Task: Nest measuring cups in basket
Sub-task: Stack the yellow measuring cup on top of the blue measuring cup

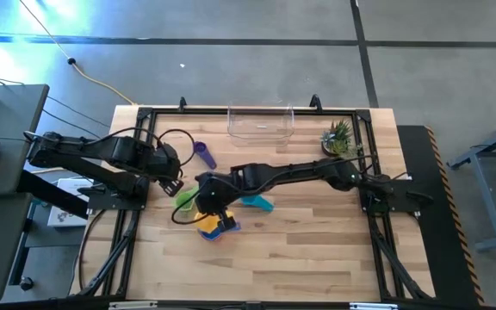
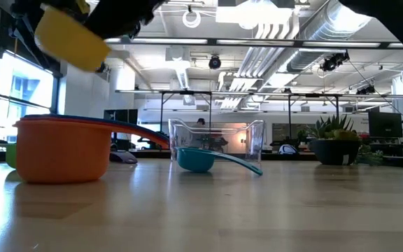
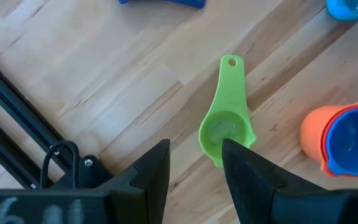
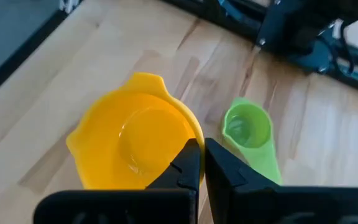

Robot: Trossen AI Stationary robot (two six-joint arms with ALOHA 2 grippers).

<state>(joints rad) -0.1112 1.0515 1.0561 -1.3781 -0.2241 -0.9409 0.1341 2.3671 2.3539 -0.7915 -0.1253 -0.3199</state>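
The yellow measuring cup [image 4: 135,140] hangs above the table, pinched by its rim in the closed right gripper [image 4: 201,163], bowl opening upward in the right wrist view. Below and beside it the green measuring cup [image 3: 224,127] lies flat on the wooden table [image 1: 317,258], its long axis running from bowl to holed handle tip, which points away from the left gripper [image 3: 194,171]. That gripper hovers over the green bowl, fingers parted and empty. Orange cup [image 2: 61,150] with a blue cup [image 3: 353,140] nested inside stands nearby; the teal cup [image 2: 196,160] lies before the clear basket [image 1: 261,123].

yellow cup [image 2: 71,42]: aloft, upper left | orange cup [image 2: 61,148]: on table, left | teal cup [image 2: 196,160]: before clear basket [image 2: 217,138] | potted plant [image 2: 335,142]: right
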